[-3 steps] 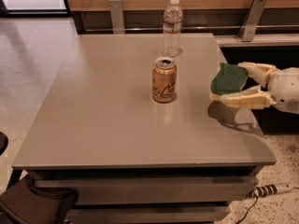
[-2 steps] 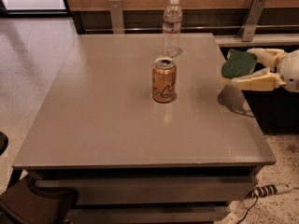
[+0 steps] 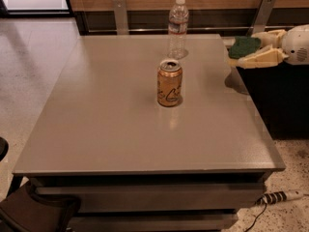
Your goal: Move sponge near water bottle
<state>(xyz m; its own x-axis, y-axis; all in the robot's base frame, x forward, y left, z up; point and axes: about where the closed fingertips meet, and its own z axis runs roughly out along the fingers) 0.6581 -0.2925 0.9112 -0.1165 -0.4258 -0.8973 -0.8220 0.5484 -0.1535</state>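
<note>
**Gripper [image 3: 240,53] with sponge [image 3: 244,45] at 2 o'clock**

Its fingers [image 3: 260,58] clamp the sponge, raised off the table [image 3: 96,129], likely so it clears the surface. Water bottle [image 3: 177,27] stands at 12 o'clock, orange can [image 3: 169,83] near centre.

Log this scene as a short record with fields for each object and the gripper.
table: grey, flat top
water bottle: upright, near far edge
can: upright, opened, mid-table, in front of water bottle
sponge: green, held off the surface at right edge, apart from water bottle
gripper: raised at right edge, closed on sponge
</note>
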